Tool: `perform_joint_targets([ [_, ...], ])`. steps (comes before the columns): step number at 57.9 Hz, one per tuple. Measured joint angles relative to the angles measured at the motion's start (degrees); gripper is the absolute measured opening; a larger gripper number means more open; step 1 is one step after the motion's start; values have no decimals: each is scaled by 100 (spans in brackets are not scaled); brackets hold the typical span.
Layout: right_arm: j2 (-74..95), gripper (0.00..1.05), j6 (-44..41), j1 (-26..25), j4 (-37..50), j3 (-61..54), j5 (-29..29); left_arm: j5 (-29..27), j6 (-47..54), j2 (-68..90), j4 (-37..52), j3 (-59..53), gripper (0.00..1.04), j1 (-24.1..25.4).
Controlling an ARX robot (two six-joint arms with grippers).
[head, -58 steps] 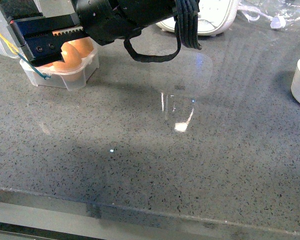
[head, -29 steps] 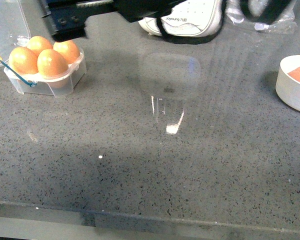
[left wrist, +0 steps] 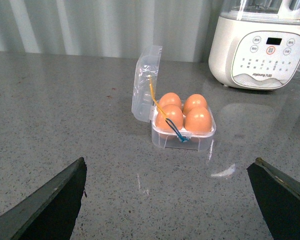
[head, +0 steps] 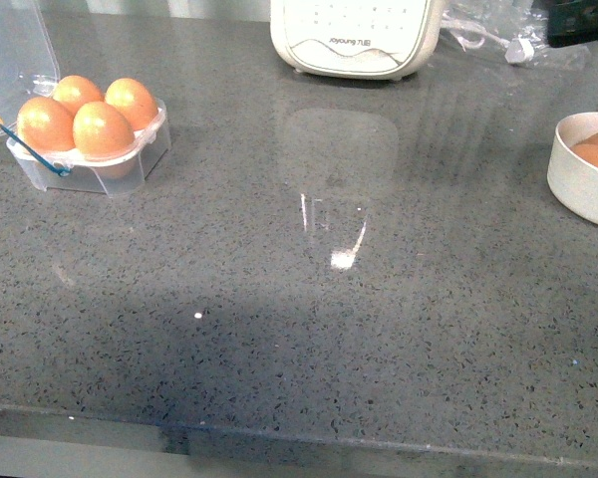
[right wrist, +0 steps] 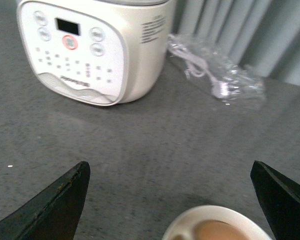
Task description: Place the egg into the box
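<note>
Left claw [left wrist: 170, 200] withdrawn, spread wide — smooth brown eggs [head: 103, 129] fill clear box [head: 132, 171].

1. Table [head: 299, 339]: grey speckled stone, glossy, with patches of glare.
2. Clear box [left wrist: 200, 142], lid standing open: straight ahead of left claw [left wrist: 169, 165], well apart.
3. White appliance [right wrist: 90, 50]: ahead of right claw [right wrist: 170, 165].
4. Bagged cable [right wrist: 215, 75]: beside the appliance, farther off.
5. White bowl [right wrist: 187, 217]: closest to right claw.
</note>
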Motion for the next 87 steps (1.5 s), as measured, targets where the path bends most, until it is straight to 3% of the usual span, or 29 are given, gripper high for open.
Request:
perform_joint_targets([
  [13,-1357,97,256,-695,-17,-881,149,0,0,0,0,0,98,0],
  [23,-2151,97,358,-807,-50,-1176,407,0,0,0,0,0,98,0],
  [26,-2304,95,426,-841,55,-1268,249,0,0,0,0,0,98,0],
  [31,-2739,79,570,-940,295,-1705,-278,-2,0,0,0,0,98,0],
  [38,-3517,49,645,-1311,297,-2518,-739,0,0,0,0,0,98,0],
  [50,-4277,3,660,-1488,365,-3355,-791,0,0,0,0,0,98,0],
  [87,-6048,3,667,-1491,-555,-4186,-793,0,0,0,0,0,98,0],
])
